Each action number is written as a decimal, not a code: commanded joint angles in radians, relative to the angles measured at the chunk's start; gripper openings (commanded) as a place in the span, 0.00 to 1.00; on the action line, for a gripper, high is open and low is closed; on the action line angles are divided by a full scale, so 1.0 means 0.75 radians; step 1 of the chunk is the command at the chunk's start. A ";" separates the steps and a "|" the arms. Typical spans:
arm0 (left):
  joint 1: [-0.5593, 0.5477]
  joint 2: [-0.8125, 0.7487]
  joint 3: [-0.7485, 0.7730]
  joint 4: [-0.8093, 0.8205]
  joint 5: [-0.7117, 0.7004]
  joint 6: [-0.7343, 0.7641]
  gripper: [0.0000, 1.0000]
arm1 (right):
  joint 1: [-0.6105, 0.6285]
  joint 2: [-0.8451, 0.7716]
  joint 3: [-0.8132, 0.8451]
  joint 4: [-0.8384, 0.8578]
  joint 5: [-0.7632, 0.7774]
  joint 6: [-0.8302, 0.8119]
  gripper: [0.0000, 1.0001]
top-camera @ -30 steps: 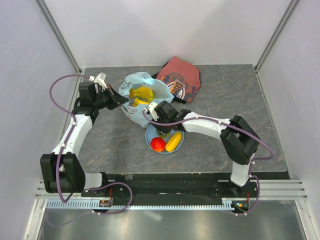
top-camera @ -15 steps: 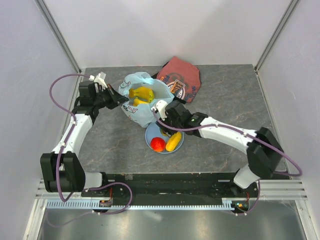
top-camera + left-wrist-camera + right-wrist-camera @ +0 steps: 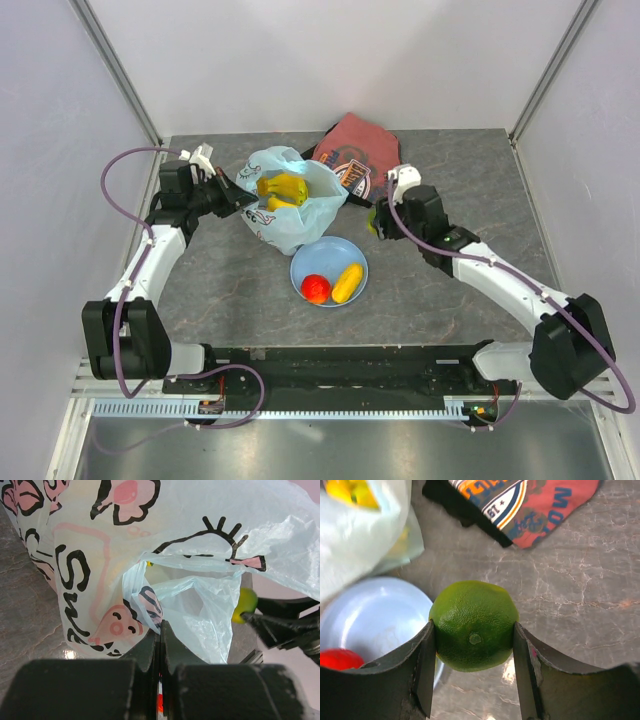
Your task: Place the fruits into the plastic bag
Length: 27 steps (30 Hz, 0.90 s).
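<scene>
Now moving away to the right of round light-blue plate, right gripper clamping round green fruit, left gripper still pinching thin light-blue plastic bag

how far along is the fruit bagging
Done: bananas sit inside the plastic bag. In hand: the left gripper pinches the bag's rim, and the right gripper clamps the green fruit. Left: that green fruit, plus the red fruit and yellow oblong fruit lying on the plate.
</scene>
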State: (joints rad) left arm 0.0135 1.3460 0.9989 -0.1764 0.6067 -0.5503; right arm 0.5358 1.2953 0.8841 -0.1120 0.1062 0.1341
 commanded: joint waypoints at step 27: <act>-0.002 -0.077 0.018 0.037 -0.005 -0.021 0.02 | 0.157 0.654 0.930 -0.086 -0.518 0.210 0.00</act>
State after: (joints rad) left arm 0.0135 1.3224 0.9993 -0.1772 0.6037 -0.5510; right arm 0.6605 1.7832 1.5082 -0.1669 -0.3355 0.3092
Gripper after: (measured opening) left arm 0.022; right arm 0.605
